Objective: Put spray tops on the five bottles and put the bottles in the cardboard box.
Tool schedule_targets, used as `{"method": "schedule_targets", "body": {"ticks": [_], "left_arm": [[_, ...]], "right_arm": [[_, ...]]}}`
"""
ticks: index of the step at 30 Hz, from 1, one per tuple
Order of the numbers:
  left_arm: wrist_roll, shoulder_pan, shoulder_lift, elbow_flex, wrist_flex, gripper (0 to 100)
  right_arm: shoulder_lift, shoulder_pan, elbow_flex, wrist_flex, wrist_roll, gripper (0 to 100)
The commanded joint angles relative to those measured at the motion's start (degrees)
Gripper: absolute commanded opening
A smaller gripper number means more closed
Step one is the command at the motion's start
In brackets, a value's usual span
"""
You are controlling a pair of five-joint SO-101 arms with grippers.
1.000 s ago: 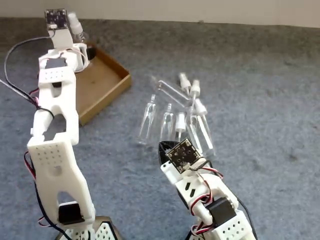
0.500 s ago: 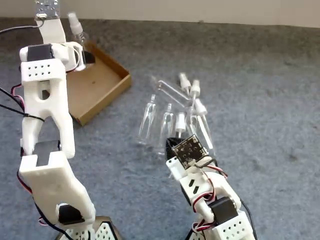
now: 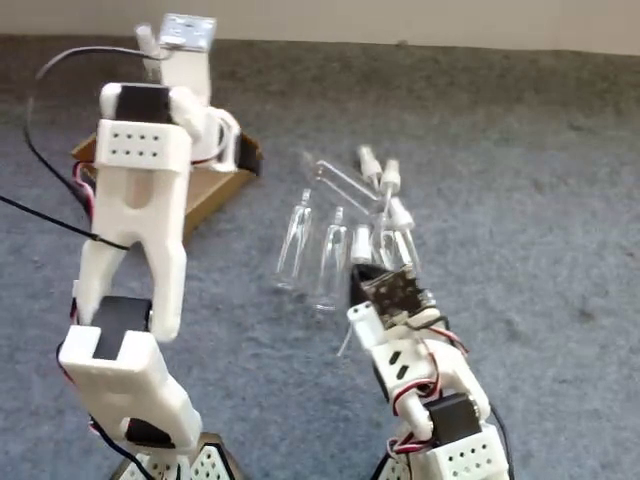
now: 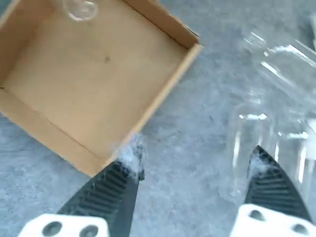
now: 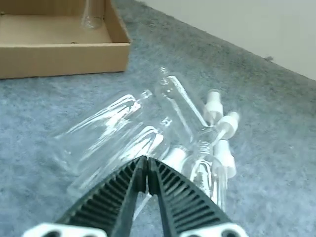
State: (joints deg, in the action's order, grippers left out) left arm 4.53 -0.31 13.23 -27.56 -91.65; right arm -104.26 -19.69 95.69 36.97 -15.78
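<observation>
**A:** Where is the left gripper?
**B:** Over the grey carpet, just beside the cardboard box, with its jaws spread wide and holding nothing. One bottle stands in the box's far corner.
**A:** And the right gripper?
**B:** Jaws pressed together, low over the loose bottles and spray tops clustered on the carpet.

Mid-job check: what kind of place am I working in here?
Probably an improvised indoor test setup rather than a factory line: the work surface is a grey carpet-like covering, a pale wall runs along its far edge, and the props are a cardboard box and loose clear bottles.
</observation>
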Motion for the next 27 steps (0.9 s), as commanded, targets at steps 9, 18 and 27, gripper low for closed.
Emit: {"method": "schedule_targets", "body": {"ticks": [9, 18, 27], "left_arm": [[0.62, 12.26, -3.12, 8.22, 0.35, 29], [0.35, 12.70, -3.21, 24.13, 18.64, 29], [0.26, 12.53, -1.10, 27.91, 27.34, 29]], "right_arm": [[-1.01, 3.82, 6.29, -2.95, 0.00, 0.5], [-1.01, 3.82, 6.29, -2.95, 0.00, 0.5], [-1.01, 3.65, 6.29, -2.86, -0.09, 0.5]]}}
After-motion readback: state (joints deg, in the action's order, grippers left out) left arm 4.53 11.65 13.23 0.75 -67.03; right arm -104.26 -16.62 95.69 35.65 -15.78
